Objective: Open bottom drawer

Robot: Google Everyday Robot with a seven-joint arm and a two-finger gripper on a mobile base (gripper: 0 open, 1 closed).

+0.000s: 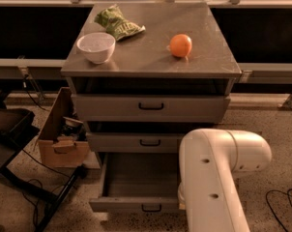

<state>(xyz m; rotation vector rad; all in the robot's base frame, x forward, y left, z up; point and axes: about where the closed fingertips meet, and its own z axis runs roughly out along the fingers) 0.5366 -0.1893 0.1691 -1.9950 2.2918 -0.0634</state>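
Note:
The bottom drawer [131, 204] is the lowest of the grey cabinet's three. It stands pulled out toward me, its bare inside showing, with its small black loop handle [151, 208] on the front panel. The middle drawer [136, 142] and the taller top drawer [151, 108] are shut. My white arm [218, 178] comes down at the lower right, right beside the open drawer's right end. My gripper is out of view, hidden below or behind the arm.
On the cabinet top [151, 62] sit a white bowl [95, 46], a green bag [118, 23] and an orange [181, 45]. A cardboard box [59, 144] and a black stand [10, 129] are on the floor at the left. A cable [281, 202] lies at the right.

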